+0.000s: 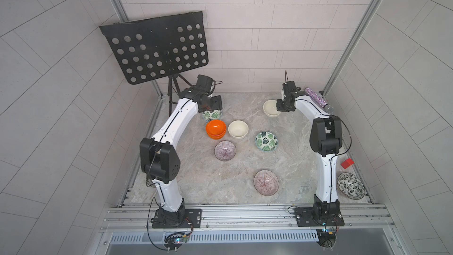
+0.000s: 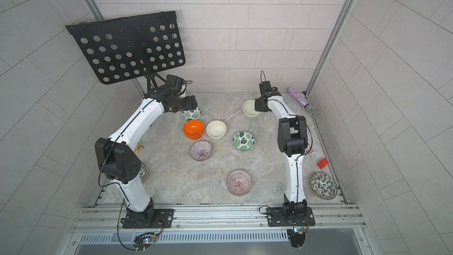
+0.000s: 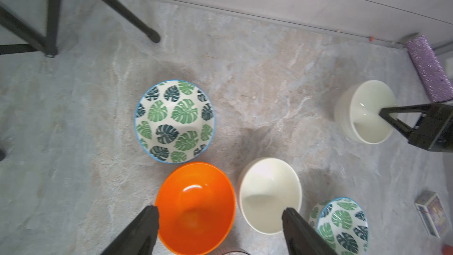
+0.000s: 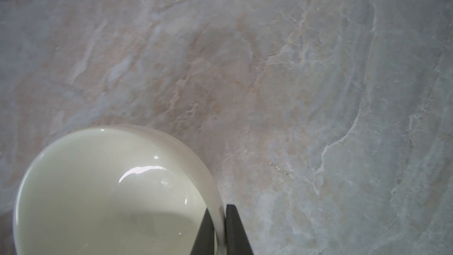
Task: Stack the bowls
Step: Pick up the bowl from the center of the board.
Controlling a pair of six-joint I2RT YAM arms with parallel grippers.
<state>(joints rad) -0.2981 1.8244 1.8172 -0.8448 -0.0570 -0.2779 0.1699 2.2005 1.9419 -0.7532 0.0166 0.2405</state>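
Ten bowls (image 1: 225, 150), five pairs — right fingers (image 4: 235, 231) pinch one cream bowl (image 4: 110, 192), left fingers (image 3: 137, 234) spread.

Bright, even light; soft shadows; wrist views slightly blurred.

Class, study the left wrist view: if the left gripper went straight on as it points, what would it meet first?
Most likely bare marbled tabletop, in the gap between the green-leaf bowl, the glossy orange bowl and the plain cream bowl. Depth is unclear: the open left gripper might clip the orange rim.
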